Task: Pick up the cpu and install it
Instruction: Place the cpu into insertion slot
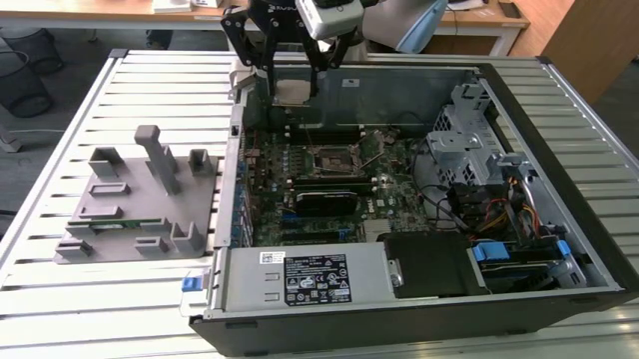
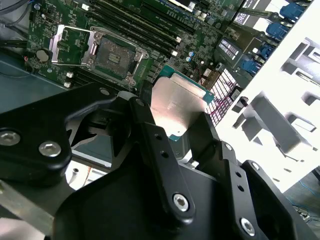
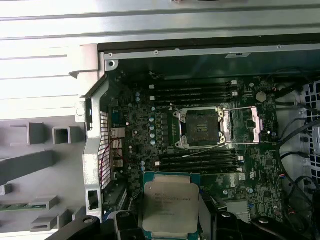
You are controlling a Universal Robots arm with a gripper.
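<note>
Holds the cpu (image 3: 170,207) clamped by the gripper (image 1: 295,90), jaws closed on its edges, aloft over the open case (image 1: 420,329) and short of the bare socket (image 3: 200,128): transport step, likely calling for square alignment above that socket.

Nothing can be read with any certainty. In the first wrist view, the cpu (image 3: 170,207) carries a few rows of faint grey print across its metal lid, too pale to make out. In the exterior view, a large black label (image 1: 317,278) on the power supply (image 1: 250,283) bears dense white print and a row of small round symbols, none legible. A smaller white sticker (image 1: 269,256) sits near that unit's far edge, its marks just a blur. White letters stand on the black bracket (image 1: 281,9) at the picture's upper edge, cut off partway.
</note>
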